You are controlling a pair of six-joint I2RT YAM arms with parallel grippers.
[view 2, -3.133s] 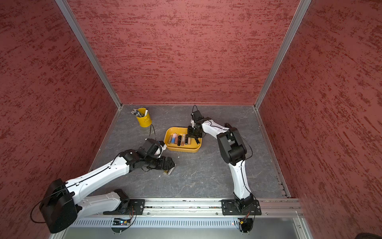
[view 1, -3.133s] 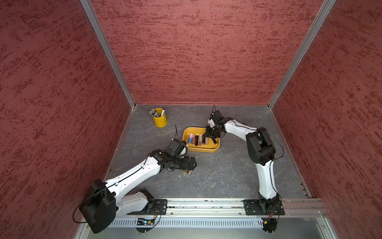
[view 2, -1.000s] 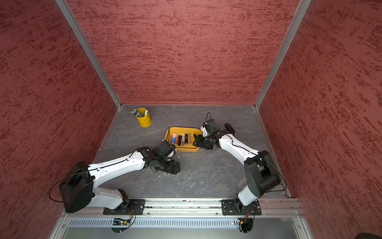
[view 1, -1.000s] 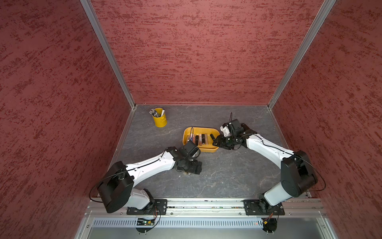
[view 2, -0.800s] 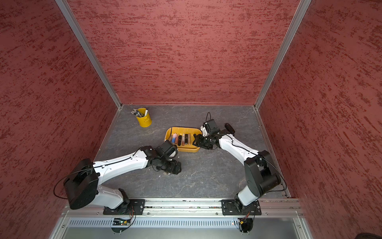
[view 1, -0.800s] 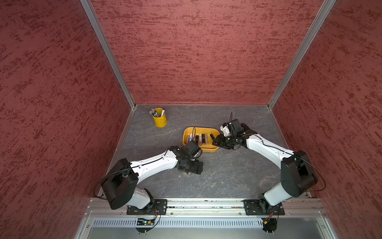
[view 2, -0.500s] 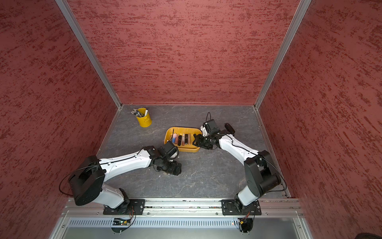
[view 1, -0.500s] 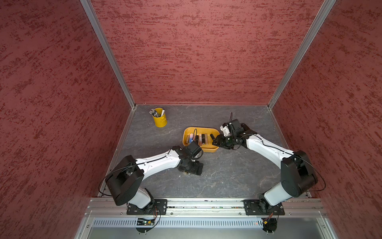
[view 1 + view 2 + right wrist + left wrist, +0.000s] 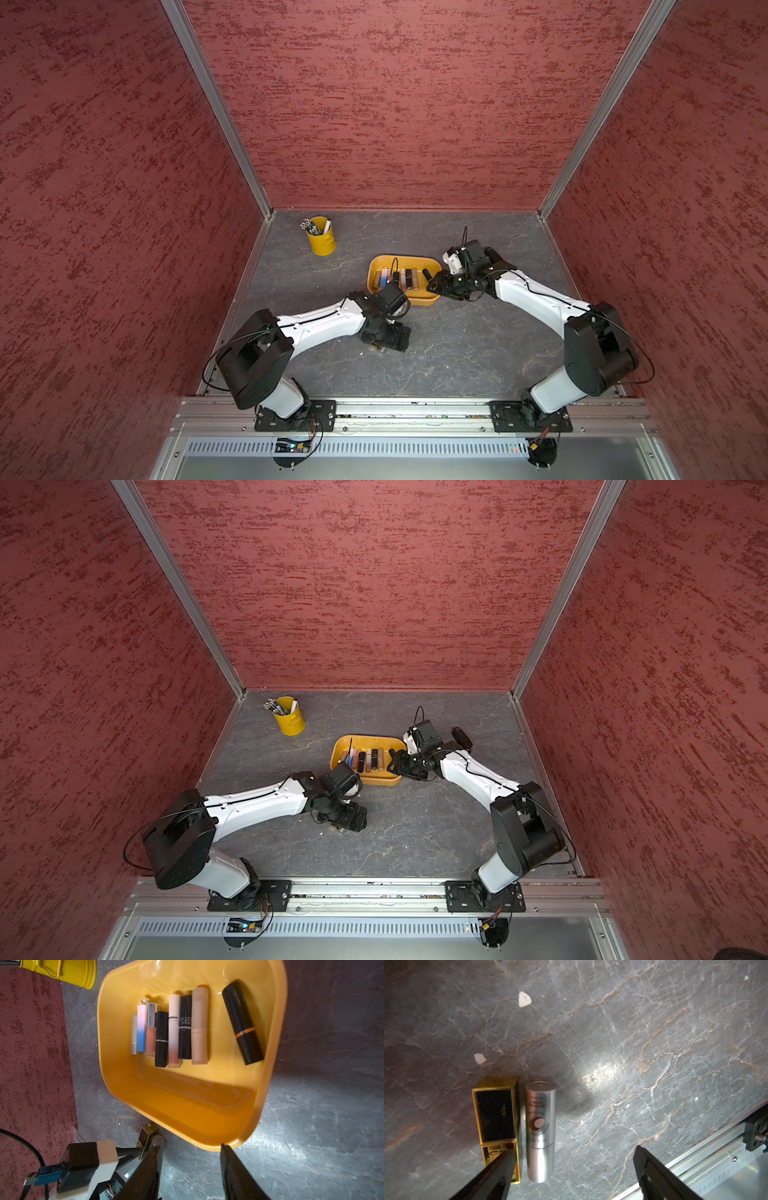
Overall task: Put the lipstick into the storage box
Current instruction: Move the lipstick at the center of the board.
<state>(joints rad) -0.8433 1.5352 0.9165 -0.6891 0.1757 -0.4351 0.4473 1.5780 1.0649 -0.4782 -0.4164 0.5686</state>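
Two lipsticks lie side by side on the grey floor: a gold-and-black square one (image 9: 496,1118) and a silver cylinder (image 9: 540,1132). My left gripper (image 9: 574,1153) stands open just above them. The silver one lies between its fingers, and one finger (image 9: 500,1169) covers the gold one's end. In both top views this gripper (image 9: 386,338) (image 9: 345,818) hides them almost wholly. The yellow-orange storage box (image 9: 116,1076) (image 9: 415,262) holds several lipsticks in a row, plus a black one with an orange band (image 9: 242,1022) lying apart. My right gripper (image 9: 190,1146) (image 9: 434,284) is open and empty at the box's right end.
A small yellow bucket with pens (image 9: 321,241) (image 9: 289,721) stands at the back left. Red walls close in three sides. The metal rail (image 9: 716,1159) runs along the front edge, close to the left gripper.
Over three seconds the right gripper moved from above the box to its right end. In the last second the left arm's elbow shifted slightly right and back while its gripper stayed over the two lipsticks.
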